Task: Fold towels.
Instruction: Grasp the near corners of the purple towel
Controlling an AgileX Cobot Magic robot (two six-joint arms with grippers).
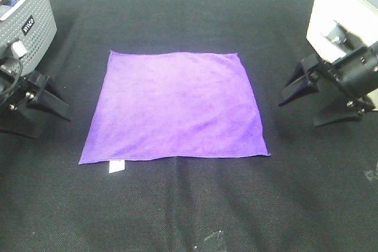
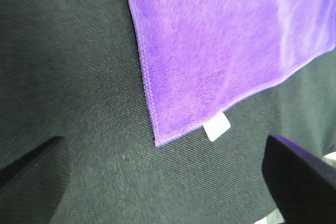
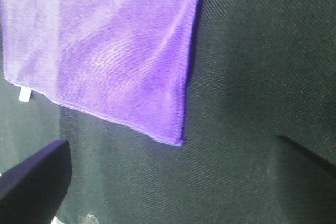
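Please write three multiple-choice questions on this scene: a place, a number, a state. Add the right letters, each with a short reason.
1. Where on the bright purple square microfibre cloth is the small white tag? A) near left corner B) far right corner C) middle
2. How many cloths lie on the black table cover? A) one B) two C) three
3. How is the cloth now? A) folded in half B) spread flat C) lifted by a gripper
Answers: 1 A: the tag sticks out there in the high view. 2 A: only one shows. 3 B: it lies flat; the left gripper and right gripper are open, apart from it.
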